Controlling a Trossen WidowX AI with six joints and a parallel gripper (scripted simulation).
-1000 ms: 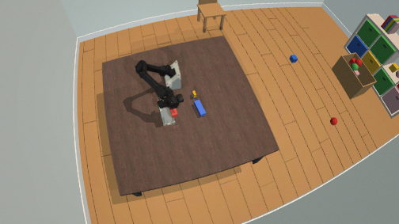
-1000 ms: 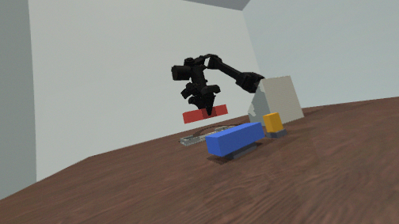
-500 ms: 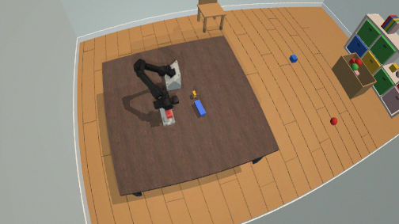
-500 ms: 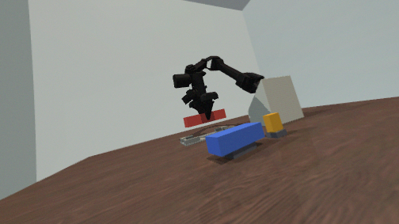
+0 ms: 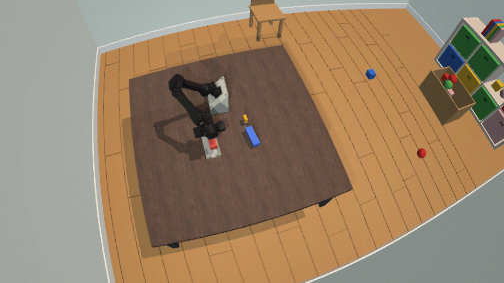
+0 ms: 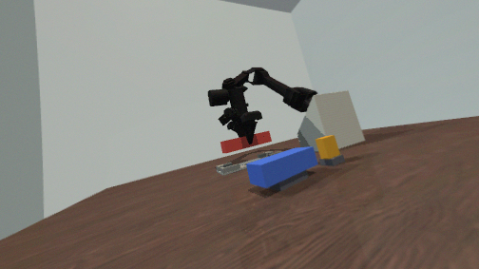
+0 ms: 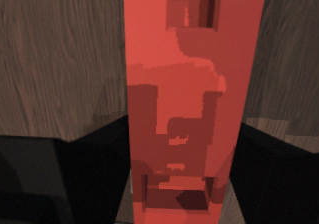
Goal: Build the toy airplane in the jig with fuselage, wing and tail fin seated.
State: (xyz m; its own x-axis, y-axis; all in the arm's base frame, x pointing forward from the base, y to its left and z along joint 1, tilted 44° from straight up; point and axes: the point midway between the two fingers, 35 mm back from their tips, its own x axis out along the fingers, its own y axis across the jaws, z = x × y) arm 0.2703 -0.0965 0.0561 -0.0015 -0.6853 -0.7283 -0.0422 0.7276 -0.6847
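Note:
The red fuselage (image 5: pixel 213 144) (image 6: pixel 231 146) (image 7: pixel 156 45) is held level over the grey jig cradle (image 5: pixel 212 155) (image 6: pixel 227 168). In the exterior view a gap shows between them. Its two sockets face up in the wrist view. My gripper (image 5: pixel 212 136) (image 6: pixel 250 140) (image 7: pixel 178 121) points down, shut on the fuselage with a finger on each side. The blue wing (image 5: pixel 252 136) (image 6: pixel 282 165) lies on a dark grey support to the side of the jig. The yellow tail fin (image 5: pixel 245 118) (image 6: pixel 328 147) stands upright on a small grey base near it. The cradle is largely hidden in the wrist view.
A pale grey block (image 5: pixel 219 105) (image 6: pixel 338 120) is the arm's base on the brown table (image 5: pixel 280 92) (image 6: pixel 143 225). The wing and tail fin stand on the same side of the jig. A chair, toy shelves and a toy box are off the table.

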